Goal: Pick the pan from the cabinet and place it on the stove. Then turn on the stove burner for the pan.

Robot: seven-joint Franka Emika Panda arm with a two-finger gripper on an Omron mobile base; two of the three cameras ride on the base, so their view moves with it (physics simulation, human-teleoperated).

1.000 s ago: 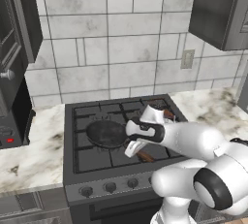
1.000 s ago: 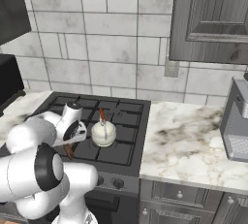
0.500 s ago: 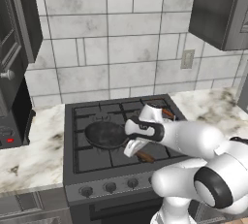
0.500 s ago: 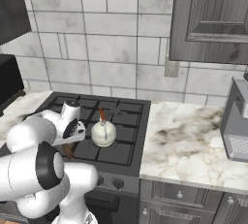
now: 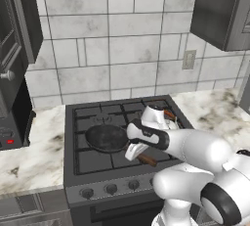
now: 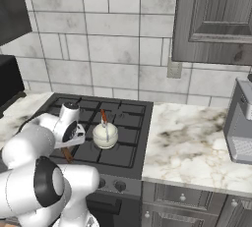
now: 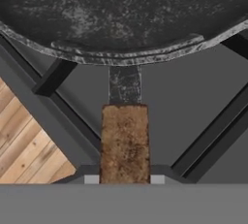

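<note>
The black pan (image 5: 106,138) lies on the stove (image 5: 93,115) over its front-left stove burner, which the pan hides. Its reddish-brown handle (image 5: 146,160) points toward the front right. My gripper (image 5: 134,150) is shut on that handle close to the pan's rim. In the hand view the speckled pan (image 7: 121,14) spans the top and the wooden handle (image 7: 125,140) runs down between my fingertips (image 7: 91,179). From the right base view my gripper (image 6: 74,135) sits left of the kettle. The grey cabinet (image 6: 216,19) hangs at the upper right.
A small white kettle (image 6: 105,135) stands on the grate just right of my hand. Round knobs (image 5: 111,188) line the stove's front. Marble counter (image 6: 192,142) extends to the right, with a steel appliance (image 6: 241,127) at its edge. A black oven (image 5: 10,122) stands at the left.
The hand and the pan have sunk slightly toward the grate. The grip on the handle is unchanged.
</note>
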